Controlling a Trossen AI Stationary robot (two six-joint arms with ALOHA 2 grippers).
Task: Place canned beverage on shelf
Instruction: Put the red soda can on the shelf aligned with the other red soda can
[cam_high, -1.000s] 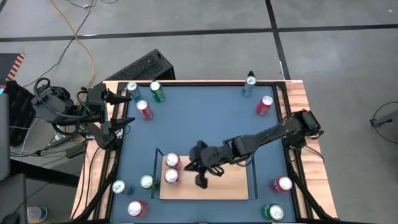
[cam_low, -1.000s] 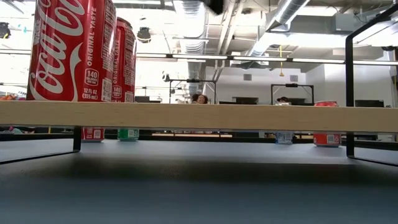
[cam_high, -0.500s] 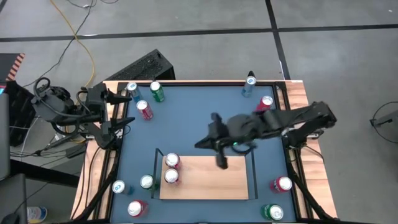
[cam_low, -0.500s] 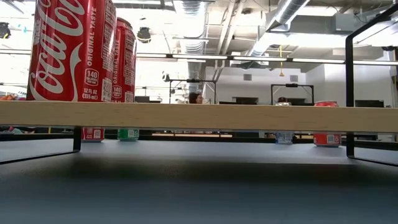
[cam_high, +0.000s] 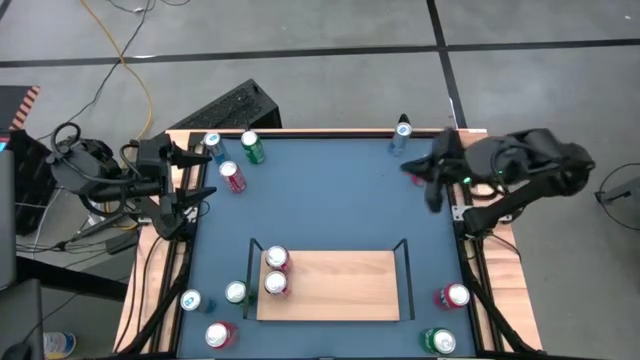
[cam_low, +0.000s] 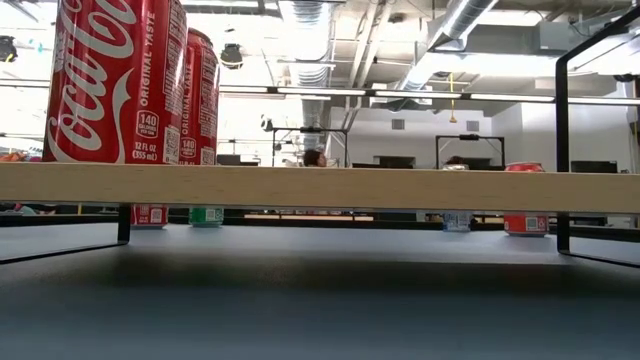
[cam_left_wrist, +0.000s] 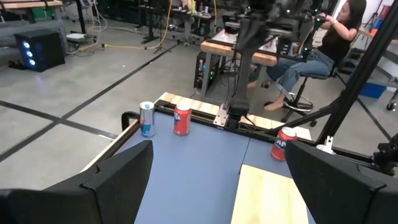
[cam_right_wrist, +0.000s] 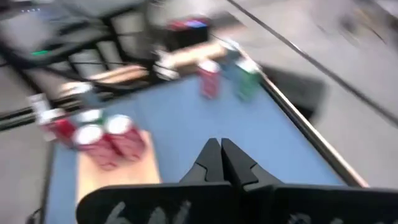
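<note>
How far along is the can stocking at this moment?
Done: two red cans stand on the shelf at its left end.

In hand: nothing. The right gripper is shut and empty, near the table's far right corner by a red can. The left gripper waits open at the far left edge.

Left: the loose cans around the tabletop, including the green can near the right corner.

Shelf (cam_high: 335, 285): pale light-wood board with thin black end rails; two red cans (cam_high: 275, 270) with white script lettering stand on it. Tabletop (cam_high: 330, 195) is flat dark blue with light-wood edge strips. Loose cans: red (cam_high: 232, 177), green (cam_high: 252, 147), blue-and-silver (cam_high: 400, 137).
</note>
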